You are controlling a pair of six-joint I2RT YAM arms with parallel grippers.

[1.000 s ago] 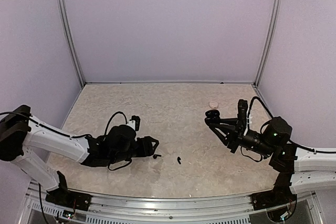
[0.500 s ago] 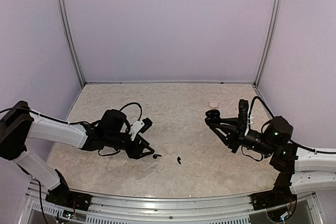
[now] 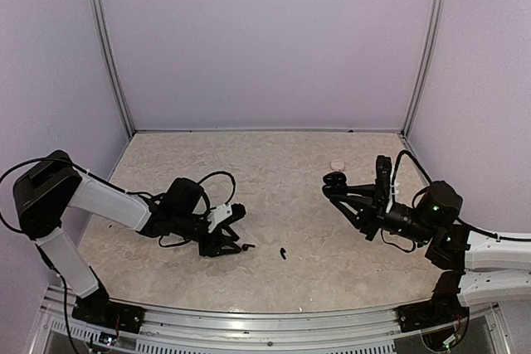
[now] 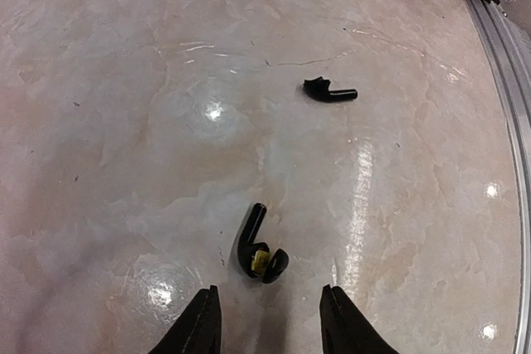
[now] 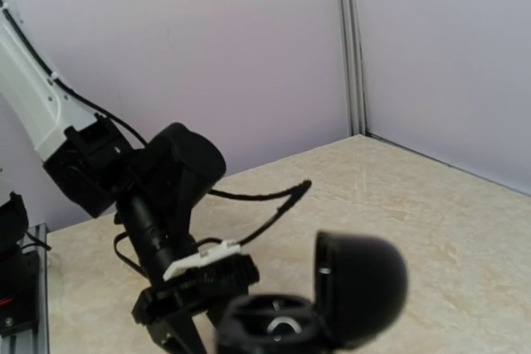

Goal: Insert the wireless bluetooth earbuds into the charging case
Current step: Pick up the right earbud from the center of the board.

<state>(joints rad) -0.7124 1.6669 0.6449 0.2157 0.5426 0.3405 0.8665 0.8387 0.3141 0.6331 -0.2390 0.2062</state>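
Above the table (image 3: pixel 315 230), our right gripper (image 3: pixel 334 186) pinches the charging case (image 5: pixel 278 325), whose lid (image 5: pixel 361 288) stands open. Our left gripper (image 4: pixel 265 325) hangs spread just behind one earbud (image 4: pixel 259 248), its stem pointing away from the fingers. The other earbud (image 4: pixel 329 91) lies beyond, stem sideways.

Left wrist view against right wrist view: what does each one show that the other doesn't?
Only the left wrist view: both buds lying on the table, the nearer earbud just ahead of the open left gripper, the farther earbud beyond it. Only the right wrist view: the charging case, open, low in the frame, and the walls behind. Both: the marble table and the left gripper, which the right wrist view sees from outside.
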